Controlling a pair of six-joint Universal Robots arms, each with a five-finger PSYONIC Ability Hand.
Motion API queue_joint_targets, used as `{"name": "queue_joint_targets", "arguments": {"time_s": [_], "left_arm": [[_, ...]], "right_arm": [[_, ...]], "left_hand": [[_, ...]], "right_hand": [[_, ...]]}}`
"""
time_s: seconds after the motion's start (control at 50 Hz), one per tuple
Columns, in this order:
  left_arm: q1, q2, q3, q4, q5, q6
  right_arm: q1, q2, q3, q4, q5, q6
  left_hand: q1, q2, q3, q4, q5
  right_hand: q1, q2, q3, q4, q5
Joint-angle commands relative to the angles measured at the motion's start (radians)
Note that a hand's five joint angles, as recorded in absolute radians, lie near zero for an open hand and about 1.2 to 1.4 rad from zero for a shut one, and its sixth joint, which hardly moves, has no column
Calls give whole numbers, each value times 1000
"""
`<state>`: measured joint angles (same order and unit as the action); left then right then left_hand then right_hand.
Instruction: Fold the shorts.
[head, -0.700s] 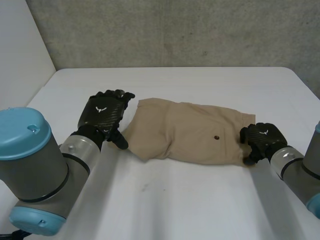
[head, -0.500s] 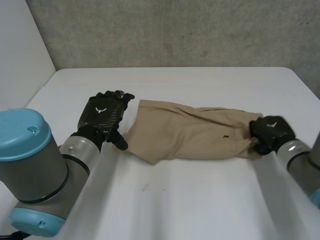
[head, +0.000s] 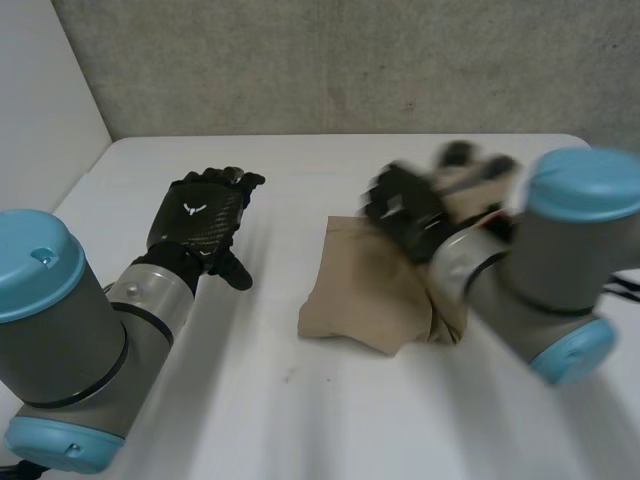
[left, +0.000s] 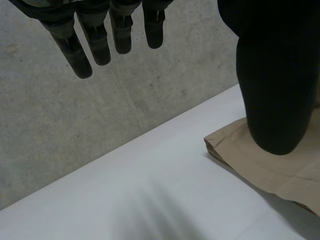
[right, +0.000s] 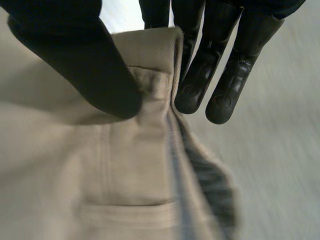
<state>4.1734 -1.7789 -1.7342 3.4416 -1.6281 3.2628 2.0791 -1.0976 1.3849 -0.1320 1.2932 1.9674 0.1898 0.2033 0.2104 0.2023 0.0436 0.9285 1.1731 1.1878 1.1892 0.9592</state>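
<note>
Tan shorts (head: 362, 292) lie bunched on table (head: 300, 410). I read right hand (head: 408, 212) pinching their edge, thumb against fingers (right: 196, 75); left hand (head: 202, 224) relaxed, straight-fingered, well apart from them.

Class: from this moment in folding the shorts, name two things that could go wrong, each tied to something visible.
1. The right hand pinches only an edge of the shorts between thumb and fingers; it could slip free.
2. The left hand is open, apart from the shorts; with nothing pinning them, they may slide on the table instead of folding.
</note>
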Motion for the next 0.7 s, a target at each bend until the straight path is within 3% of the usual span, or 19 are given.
{"name": "queue_joint_targets", "arguments": {"time_s": [0.02,0.04,0.06,0.1,0.12,0.3,0.38,0.56,0.7], "left_arm": [[5,-2,30,-1,1,2],[5,-2,36,-1,1,2],[7,-2,44,-1,1,2],[8,-5,68,-1,4,5],[8,-10,79,1,5,6],[-36,-131,294,-13,8,6],[-94,-210,404,-15,8,5],[-199,-492,654,-125,39,3],[-202,-661,792,-289,33,-5]], "right_arm": [[154,197,-104,129,-147,59],[156,197,-113,144,-152,74],[154,196,-127,169,-158,120],[148,193,-144,167,-149,191],[142,186,-152,166,-143,232],[-48,-62,-150,175,-121,1011],[-129,-77,-127,192,-123,1186],[-171,-24,-79,223,-107,1107],[-157,117,-87,216,-74,1000]], "left_hand": [[-15,-29,-36,-28,-44],[-15,-29,-36,-28,-44],[-15,-29,-36,-28,-44],[-15,-29,-36,-28,-44],[-15,-29,-36,-28,-44],[-15,-29,-36,-28,-44],[-15,-29,-36,-28,-44],[9,-4,-12,-3,-19],[18,4,-3,5,-11]], "right_hand": [[431,186,172,170,226],[236,-9,-23,-25,31],[-231,-476,-490,-492,-436],[-654,-898,-913,-914,-859],[-754,-999,-1013,-1015,-959],[-754,-999,-1013,-1015,-959],[-754,-999,-1013,-1015,-959],[-754,-999,-1013,-1015,-959],[-754,-999,-1013,-1015,-959]]}}
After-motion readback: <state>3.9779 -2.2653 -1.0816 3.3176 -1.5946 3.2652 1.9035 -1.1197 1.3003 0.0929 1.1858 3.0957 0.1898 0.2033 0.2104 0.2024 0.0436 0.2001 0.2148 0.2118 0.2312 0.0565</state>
